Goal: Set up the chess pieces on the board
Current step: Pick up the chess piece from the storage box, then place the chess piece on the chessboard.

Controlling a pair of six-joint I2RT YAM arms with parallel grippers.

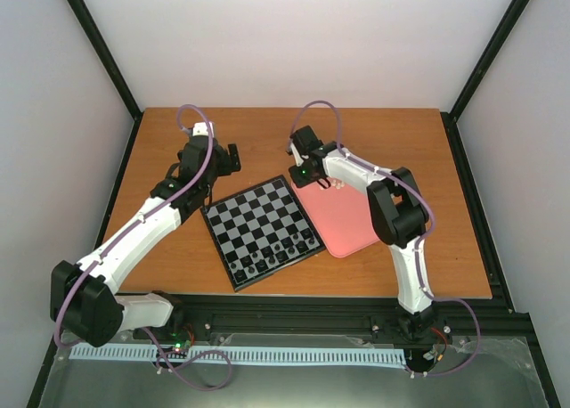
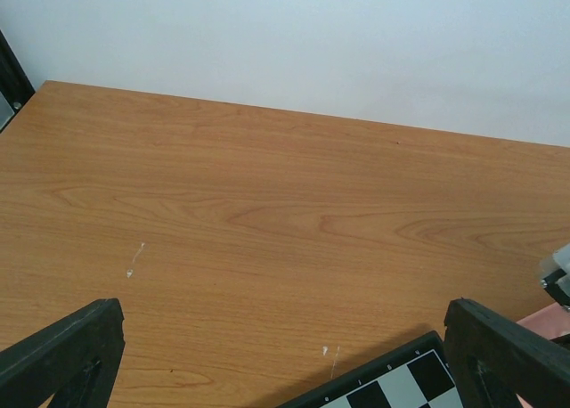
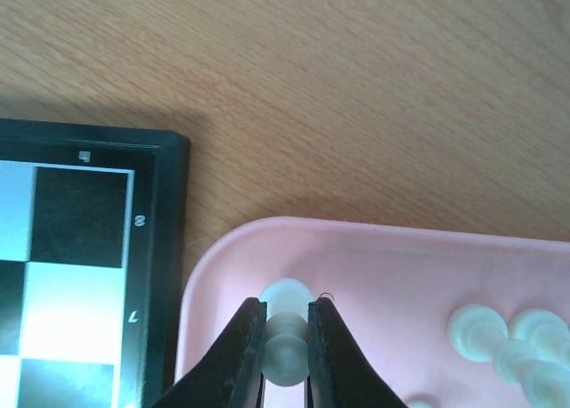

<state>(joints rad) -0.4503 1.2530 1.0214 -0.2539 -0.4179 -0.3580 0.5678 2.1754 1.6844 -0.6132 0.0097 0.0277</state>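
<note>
setup barely begun: first cream piece pinched in the tray

seen from above, nothing cream made out on the board (image 1: 254,212), at least not on the bare rows toward 11 o'clock. only dark figures (image 1: 278,252) there, crowded along the 5 o'clock edge, too small to count or to sort by kind. so, by the look of it, the dark side roughly in place and the whole cream side left to do.

at 3 o'clock of the board, just beside it, the pink tray (image 1: 352,230). in the right wrist view, several cream pieces (image 3: 503,346) lying loose in it toward 4 o'clock, bunched together, apart from the one in hand.

right tool (image 3: 287,312) down at the tray's 11 o'clock corner, drawn together on one cream piece (image 3: 286,353), a finger pressed on each flank, base showing just beyond the tips. hard to tell whether lifted or resting on the tray floor.

left tool (image 2: 280,323) spread wide, holding nothing, hovering over bare table (image 2: 267,203) at 11 o'clock of the board, with only the board's corner in its view.

judged from this: one piece gripped, none delivered. left to do: carrying this one across to the far rows, setting it upright on its square, then the same for every piece in the tray.
</note>
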